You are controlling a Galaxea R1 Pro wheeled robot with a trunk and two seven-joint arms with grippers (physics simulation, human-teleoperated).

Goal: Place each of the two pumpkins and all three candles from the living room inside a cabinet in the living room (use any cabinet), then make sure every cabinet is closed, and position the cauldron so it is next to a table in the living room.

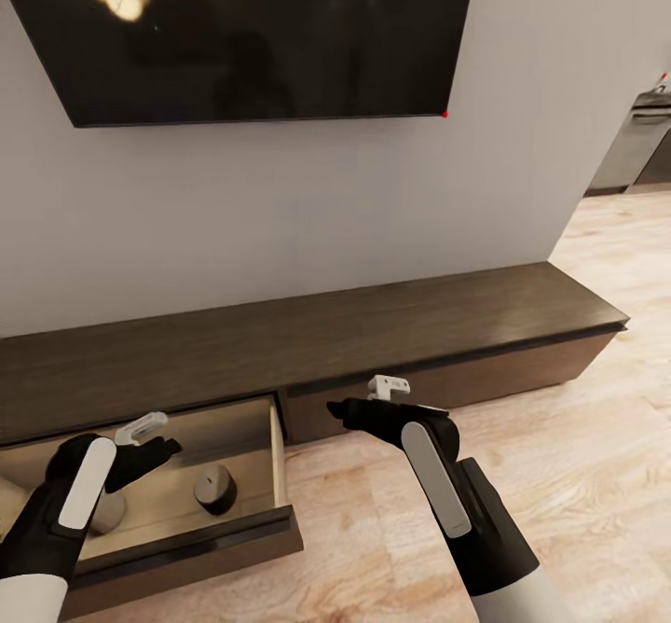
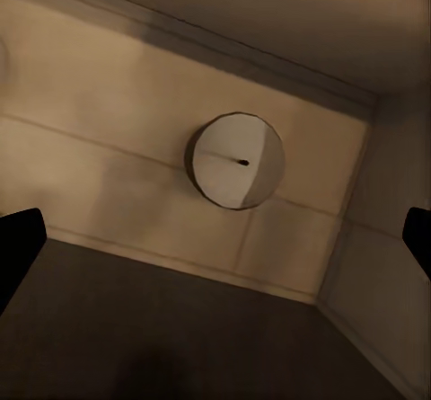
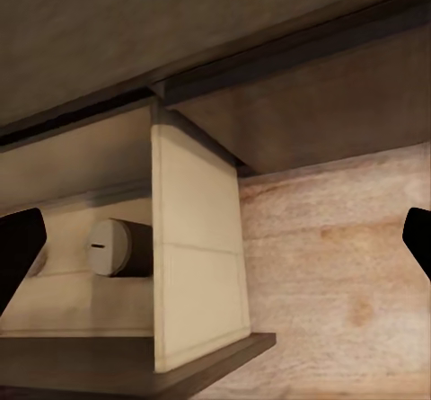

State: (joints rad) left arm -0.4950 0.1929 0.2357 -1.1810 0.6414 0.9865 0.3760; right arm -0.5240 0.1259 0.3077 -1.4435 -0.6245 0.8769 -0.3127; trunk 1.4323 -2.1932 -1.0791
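Below the wall-mounted television (image 1: pixel 252 31), the cabinet (image 1: pixel 391 325) is running along the wall with its left drawer (image 1: pixel 280 474) pulled out over the wooden floor (image 1: pixel 578 474). One candle (image 1: pixel 215 489) is standing upright on the drawer's pale bottom, near the right side wall; a second pale cylinder (image 1: pixel 108 511), probably another candle, is partly showing behind the left arm. The left tool (image 1: pixel 154 441) is hovering over the drawer, spread and holding nothing, its wrist camera looking straight down on the candle (image 2: pixel 236 160). The right tool (image 1: pixel 359 410) is hanging empty in front of the closed drawer front (image 1: pixel 447 385), spread as well, judging by the dark fingertips at both edges of its wrist view, where the candle (image 3: pixel 117 247) is appearing past the drawer's side wall (image 3: pixel 197 256).

No pumpkins or cauldron are appearing here, so the drawer is probably staying open for more items. The likeliest trouble is the left arm dropping or sweeping sideways and toppling the candle, which is likely to roll if tipped. The right arm, swinging left, may be catching the drawer's protruding corner. Pushing the drawer shut too sharply may be tipping what is standing inside. A kitchen appliance (image 1: pixel 643 138) is showing far off at the right, well clear of the work.
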